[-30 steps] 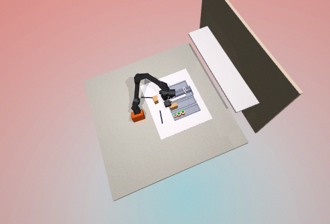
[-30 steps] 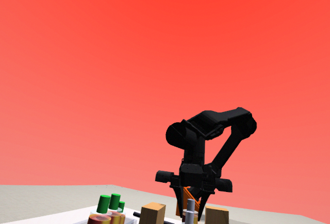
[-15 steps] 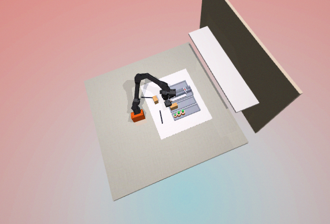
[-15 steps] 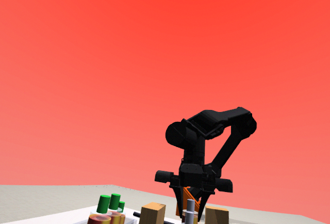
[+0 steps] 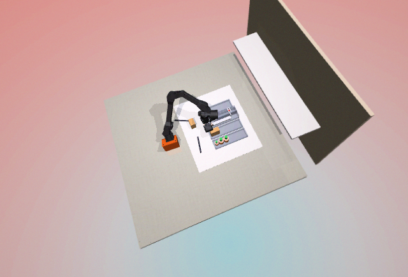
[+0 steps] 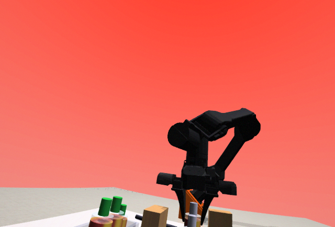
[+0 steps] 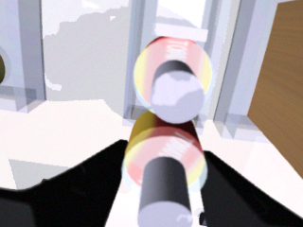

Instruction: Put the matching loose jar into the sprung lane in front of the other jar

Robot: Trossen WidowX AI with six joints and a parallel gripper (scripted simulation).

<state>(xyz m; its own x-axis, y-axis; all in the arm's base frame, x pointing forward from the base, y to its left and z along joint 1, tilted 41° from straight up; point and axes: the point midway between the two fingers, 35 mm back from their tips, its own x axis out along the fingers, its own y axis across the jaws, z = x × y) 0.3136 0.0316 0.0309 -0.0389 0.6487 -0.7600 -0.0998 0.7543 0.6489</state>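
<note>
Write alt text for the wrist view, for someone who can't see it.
The gripper is shut on a grey-capped jar, held just in front of a matching jar that stands at the mouth of a grey lane. Both jars have red and yellow bodies; a brown block fills the right edge.

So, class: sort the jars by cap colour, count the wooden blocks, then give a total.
Grey-capped jars: 2 (held jar, lane jar)
Green-capped jars: 3
Wooden blocks: 2
Total: 7
</note>
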